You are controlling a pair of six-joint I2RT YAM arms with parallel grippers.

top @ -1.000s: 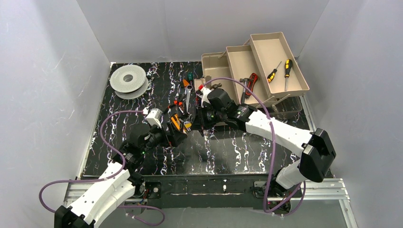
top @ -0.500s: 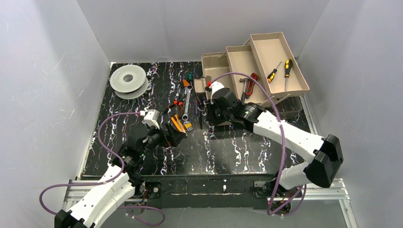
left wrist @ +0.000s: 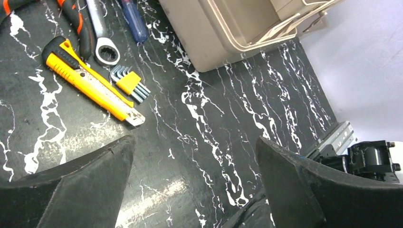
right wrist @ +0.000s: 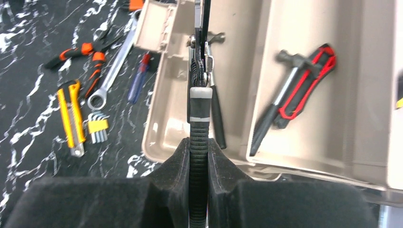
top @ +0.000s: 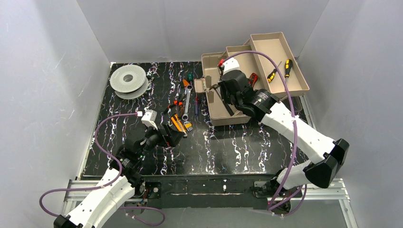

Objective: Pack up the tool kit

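several tools are already in the toolbox (top: pixel 219 118) from above: two yellow-handled screwdrivers (top: pixel 288 66) lie in the far tray (top: pixel 268 47) and a red-handled tool (top: pixel 252 78) in the middle one. your right gripper (top: pixel 222 95) hangs over the lowest compartment with a dark tool (top: pixel 228 107) in it. your left gripper (top: pixel 175 135) sits low over the table, near the loose pile and well apart from the box. the wrench (top: pixel 188 100) and the yellow knife (top: pixel 177 123) are not yet packed.

your left wrist view shows the fingers (left wrist: pixel 85 180) spread wide with nothing between them. ahead lie the knife (left wrist: pixel 90 83), the hex keys (left wrist: pixel 127 83), the wrench (left wrist: pixel 102 38) and a blue screwdriver (left wrist: pixel 135 21), all outside the box wall (left wrist: pixel 204 47).

your right wrist view shows the gripper (right wrist: pixel 198 156) pinching the dark tool (right wrist: pixel 199 95) edge-on, so you cannot tell its kind. below it a black-handled tool (right wrist: pixel 216 114) rests in the bottom compartment, and a hammer (right wrist: pixel 280 90) lies beside the red-handled tool (right wrist: pixel 311 78). orange-handled pliers (right wrist: pixel 81 54) wait on the table.

by my reckoning you are about halfway: one tool ready to drop, five or more to fetch, then the trays and lid to close.
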